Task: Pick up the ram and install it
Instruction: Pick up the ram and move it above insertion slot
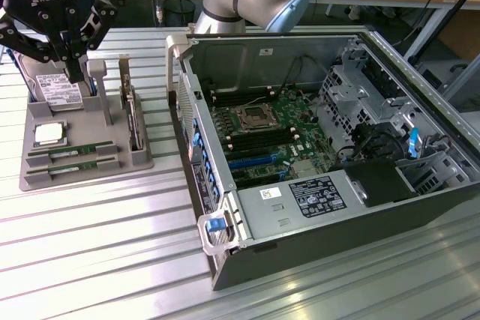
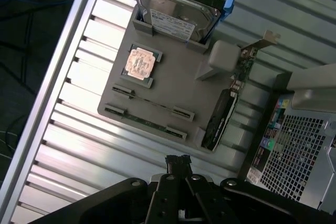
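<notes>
The ram point(image 1: 73, 153) stands on its long edge in a slot of the grey holder tray point(image 1: 34, 177). Its length runs from the exterior view's left to right, parallel to a second stick point(image 1: 71, 168) just in front of it. The processor chip point(image 1: 47, 134) sits just behind. The tool point(image 1: 77, 74) hovers above the hard drive point(image 1: 56, 94) with its fingers together. The open computer case point(image 1: 420, 185) is on the tabletop point(image 1: 97, 252), to the exterior view's right.

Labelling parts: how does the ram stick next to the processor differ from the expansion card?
The ram stick is long, low and narrow; the expansion card stands taller. The expansion card has a metal bracket; the ram stick has none. Both are green boards in the gray holder.
</notes>
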Robot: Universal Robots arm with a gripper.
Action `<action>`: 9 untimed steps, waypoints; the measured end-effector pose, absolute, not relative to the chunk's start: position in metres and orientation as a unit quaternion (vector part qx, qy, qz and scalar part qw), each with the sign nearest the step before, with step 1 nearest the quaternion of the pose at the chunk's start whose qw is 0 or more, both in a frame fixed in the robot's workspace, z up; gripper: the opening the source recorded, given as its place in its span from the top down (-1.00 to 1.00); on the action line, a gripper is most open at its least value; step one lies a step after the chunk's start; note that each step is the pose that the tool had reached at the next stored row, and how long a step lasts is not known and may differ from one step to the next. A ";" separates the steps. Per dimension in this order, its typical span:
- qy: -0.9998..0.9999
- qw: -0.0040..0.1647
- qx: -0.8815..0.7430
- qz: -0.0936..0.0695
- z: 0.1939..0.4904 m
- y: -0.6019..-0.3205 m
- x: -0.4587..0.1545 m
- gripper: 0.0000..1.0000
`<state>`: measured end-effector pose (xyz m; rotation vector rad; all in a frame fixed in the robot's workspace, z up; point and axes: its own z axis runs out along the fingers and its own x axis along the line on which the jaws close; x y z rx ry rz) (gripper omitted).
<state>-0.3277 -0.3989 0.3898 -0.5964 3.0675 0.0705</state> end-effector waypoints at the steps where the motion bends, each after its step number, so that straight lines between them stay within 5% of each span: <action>1: 0.981 0.008 -0.192 0.023 0.390 -0.399 -0.328 0.80; 9: 0.979 0.008 -0.205 0.023 0.390 -0.399 -0.328 0.80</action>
